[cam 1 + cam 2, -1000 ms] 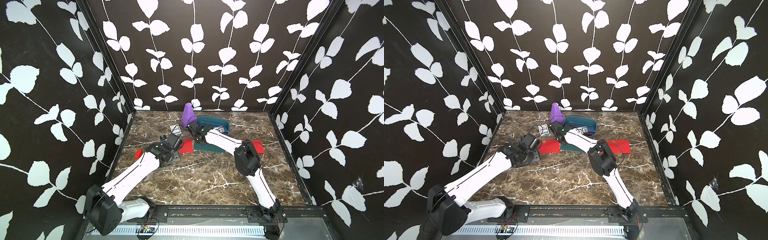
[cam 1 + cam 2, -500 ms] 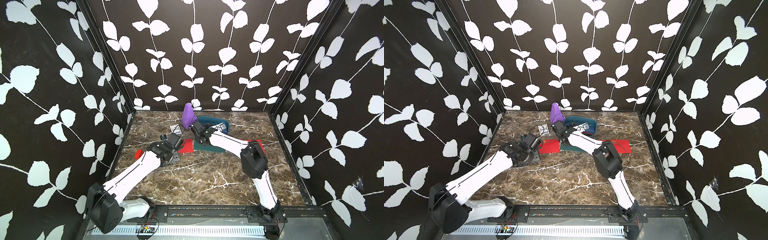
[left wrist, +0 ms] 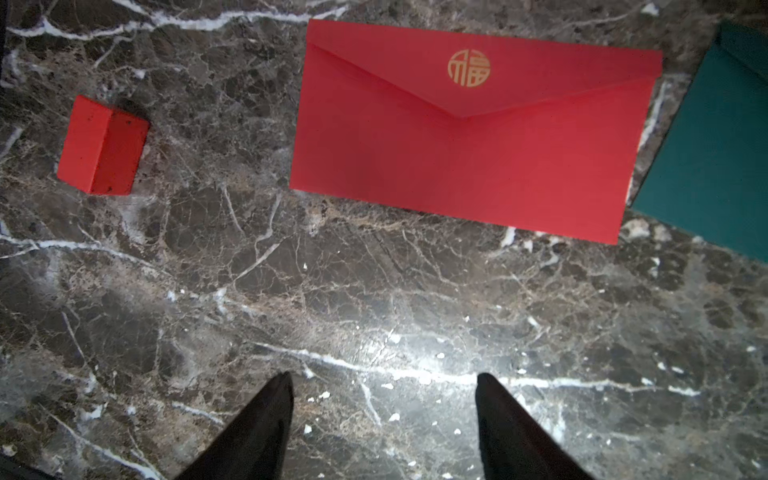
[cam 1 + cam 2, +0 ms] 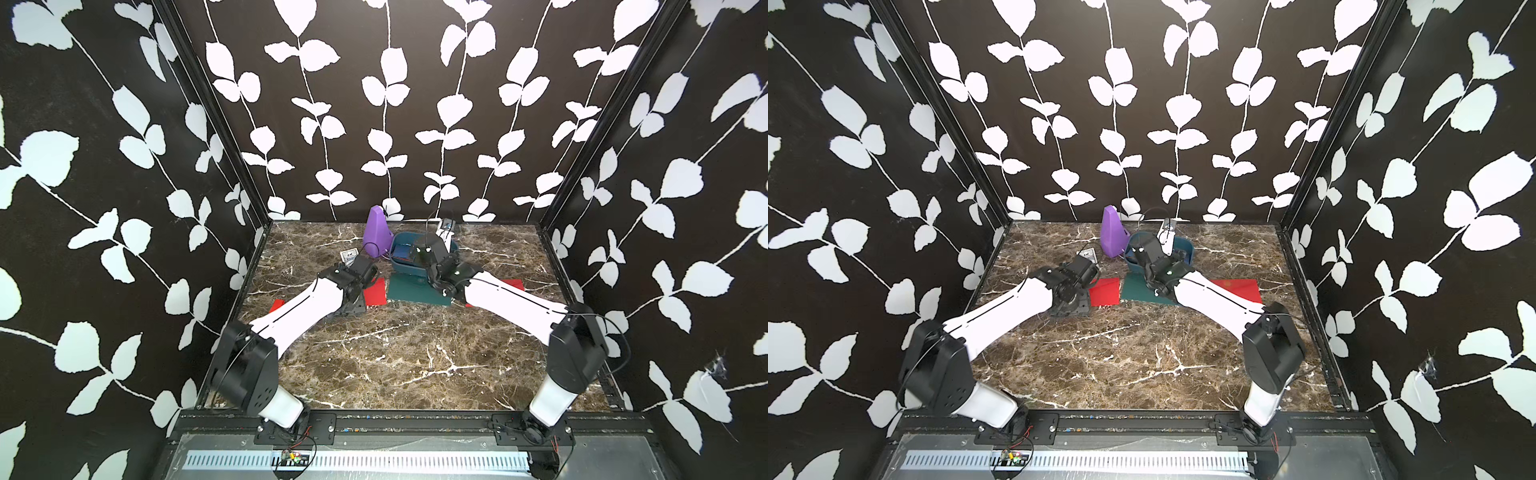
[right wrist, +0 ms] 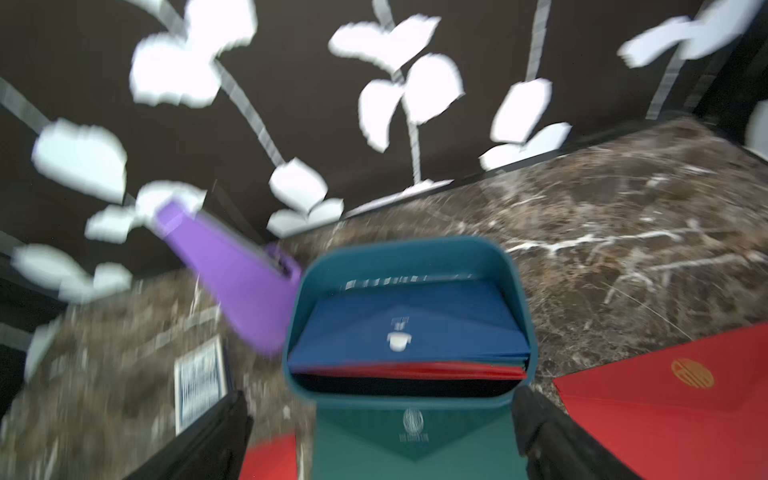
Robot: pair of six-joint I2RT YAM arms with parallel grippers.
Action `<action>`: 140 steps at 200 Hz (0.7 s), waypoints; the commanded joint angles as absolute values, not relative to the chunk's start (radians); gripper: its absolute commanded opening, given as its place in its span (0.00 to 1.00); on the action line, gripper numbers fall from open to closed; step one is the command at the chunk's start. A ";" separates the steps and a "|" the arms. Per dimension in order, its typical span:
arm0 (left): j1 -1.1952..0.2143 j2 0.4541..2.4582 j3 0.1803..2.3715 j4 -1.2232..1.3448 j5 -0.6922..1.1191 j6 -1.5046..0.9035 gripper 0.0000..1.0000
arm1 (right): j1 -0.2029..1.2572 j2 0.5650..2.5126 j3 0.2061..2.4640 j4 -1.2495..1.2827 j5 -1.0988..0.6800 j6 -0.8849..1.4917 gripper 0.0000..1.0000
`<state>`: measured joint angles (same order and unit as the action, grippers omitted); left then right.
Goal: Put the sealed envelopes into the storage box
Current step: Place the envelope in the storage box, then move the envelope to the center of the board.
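Your box (image 4: 401, 269) sits near the middle of the frame in both top views, toward the back of the marble surface (image 4: 395, 357). A purple wedge-shaped piece (image 4: 376, 232) stands just left of it. Inside the box, the right wrist view shows a navy envelope (image 5: 407, 328) lying on top, with the edge of a lower red envelope (image 5: 407, 370) showing beneath it. That view is smeared, so you cannot read the finer print.

Your right jaws stand wide apart and hold nothing. In the wrist view their dark fingertips (image 5: 224, 424) frame the box's near wall. In both top views the right arm (image 4: 511, 303) reaches from the lower right of the frame up to the box and covers part of it.

A green envelope (image 4: 409, 293) lies flat on the surface, right against the box's near wall and just below it in the frame. The left red envelope (image 3: 465, 145) lies flat just beside the green one, flap side up with a gold emblem. A thin strip of marble separates the two. The right red envelope (image 4: 512, 284) lies right of centre, partly hidden by the right arm.

Your left jaws are well open with nothing between them. Their fingertips (image 3: 274, 403) hang over bare marble, near the left red envelope but apart from it. A small red block (image 4: 277, 306) sits left of centre beside the left arm (image 4: 303, 309). A white printed pack (image 4: 349, 255) lies just lower left of the purple piece.
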<state>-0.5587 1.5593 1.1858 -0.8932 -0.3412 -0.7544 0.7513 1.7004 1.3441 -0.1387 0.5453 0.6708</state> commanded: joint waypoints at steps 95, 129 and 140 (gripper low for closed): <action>-0.458 1.978 1.528 -0.777 -0.401 -0.791 0.72 | 0.761 1.582 1.073 -0.230 0.027 0.532 0.96; -0.440 2.054 1.574 -0.821 -0.384 -0.744 0.71 | 0.763 1.594 1.082 -0.272 0.007 0.533 0.96; -0.440 2.051 1.545 -0.803 -0.371 -0.741 0.71 | 0.762 1.594 1.090 -0.283 0.010 0.533 0.96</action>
